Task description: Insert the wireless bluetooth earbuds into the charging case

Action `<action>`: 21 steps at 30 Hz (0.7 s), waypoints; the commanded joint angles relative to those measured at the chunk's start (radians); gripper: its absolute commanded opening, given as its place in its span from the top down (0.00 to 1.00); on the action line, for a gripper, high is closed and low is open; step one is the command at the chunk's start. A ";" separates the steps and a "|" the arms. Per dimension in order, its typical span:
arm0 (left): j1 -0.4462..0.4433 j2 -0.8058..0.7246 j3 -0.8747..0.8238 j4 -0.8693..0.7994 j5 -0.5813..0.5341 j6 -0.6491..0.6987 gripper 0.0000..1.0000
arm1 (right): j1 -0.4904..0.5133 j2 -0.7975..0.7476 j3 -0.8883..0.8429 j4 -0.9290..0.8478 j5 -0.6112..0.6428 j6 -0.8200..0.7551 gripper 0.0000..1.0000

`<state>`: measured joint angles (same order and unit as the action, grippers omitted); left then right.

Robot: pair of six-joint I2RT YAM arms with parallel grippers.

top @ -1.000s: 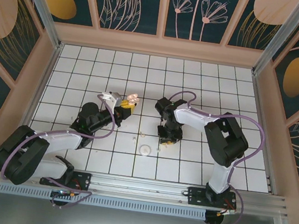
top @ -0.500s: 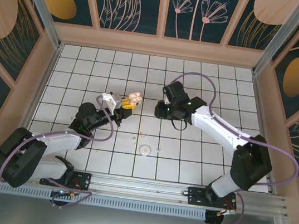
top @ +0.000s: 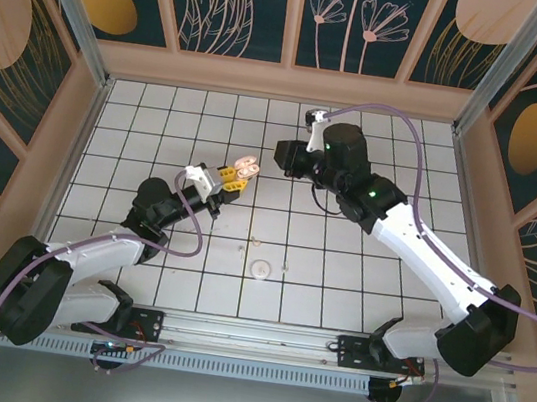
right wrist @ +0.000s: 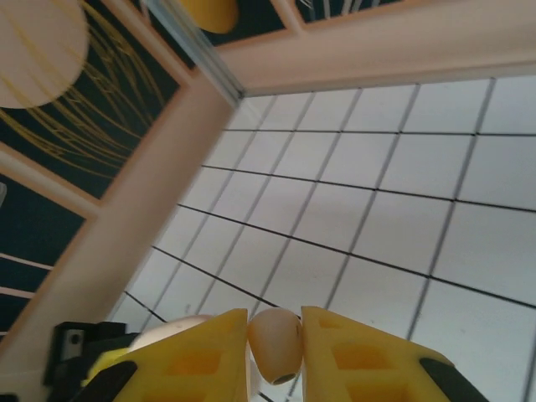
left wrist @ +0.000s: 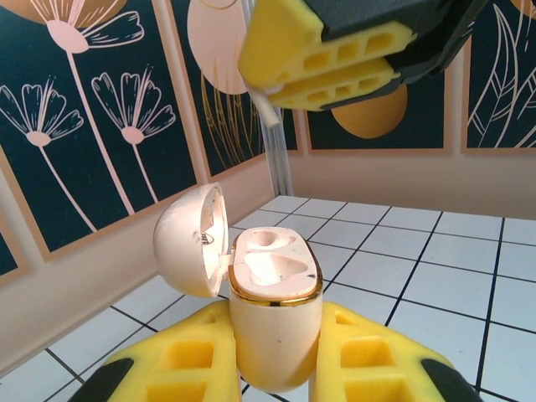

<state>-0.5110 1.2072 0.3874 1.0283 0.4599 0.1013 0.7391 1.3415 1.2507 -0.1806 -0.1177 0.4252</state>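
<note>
A flat round disc lies on the bench nearer my bases, well apart from both grippers. A second ago my right arm was down near that disc; it has since lifted and swung toward the back, close to the case. My left gripper is clenched on the charging case, its lid hinged open, held above the bench. My right gripper pinches one earbud just above the open case.

Bright, even light, faint shadows; blur softens the right claw up close
</note>
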 commanded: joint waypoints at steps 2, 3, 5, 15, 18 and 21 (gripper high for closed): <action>-0.006 0.012 0.030 0.056 -0.011 -0.009 0.89 | 0.022 -0.005 -0.052 0.162 -0.056 -0.002 0.79; -0.006 0.016 0.033 0.062 -0.015 -0.030 0.89 | 0.024 0.000 -0.054 0.172 -0.059 0.001 0.79; -0.007 0.024 0.037 0.080 -0.017 -0.069 0.89 | 0.030 0.009 -0.060 0.190 -0.063 0.008 0.79; -0.006 0.027 0.021 0.150 -0.040 -0.147 0.89 | 0.040 0.033 -0.080 0.232 -0.078 0.023 0.79; -0.007 0.026 0.024 0.150 -0.037 -0.151 0.89 | 0.041 0.036 -0.085 0.241 -0.079 0.026 0.79; -0.008 0.026 0.027 0.149 -0.036 -0.154 0.89 | 0.042 0.042 -0.086 0.250 -0.086 0.028 0.79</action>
<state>-0.5110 1.2392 0.3923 1.1244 0.4294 -0.0319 0.7723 1.3758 1.1770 0.0135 -0.1864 0.4370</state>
